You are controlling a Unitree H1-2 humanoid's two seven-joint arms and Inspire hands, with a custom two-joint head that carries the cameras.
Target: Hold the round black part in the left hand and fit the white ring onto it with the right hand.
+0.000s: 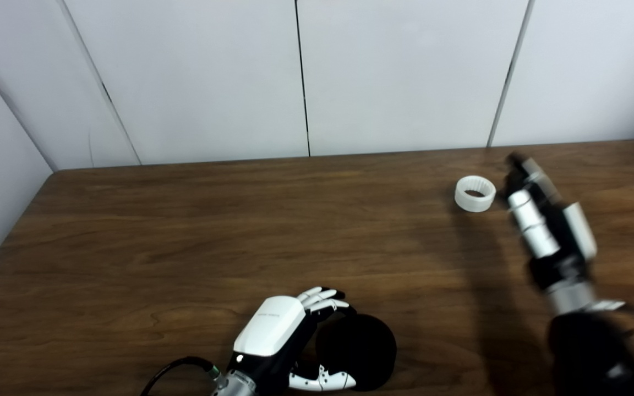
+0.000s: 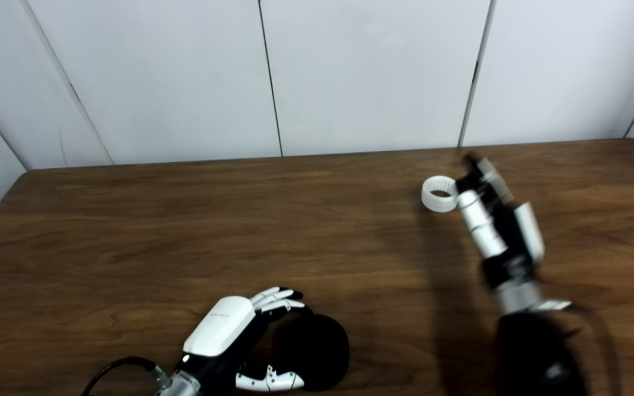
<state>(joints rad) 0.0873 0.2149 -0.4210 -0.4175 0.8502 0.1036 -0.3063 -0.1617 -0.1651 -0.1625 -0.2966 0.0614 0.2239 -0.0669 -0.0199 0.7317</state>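
Observation:
The round black part lies on the wooden table near the front edge. My left hand cups its left side, fingers over the top and thumb under the lower edge, and they are closed on it. The white ring stands on the table at the far right, its hole facing up. My right hand reaches in just right of the ring, fingertips well above its height. The hand is blurred, and it does not touch the ring.
White wall panels stand behind the table's back edge. The table's left edge slants in at the far left. A black cable runs from my left wrist at the bottom.

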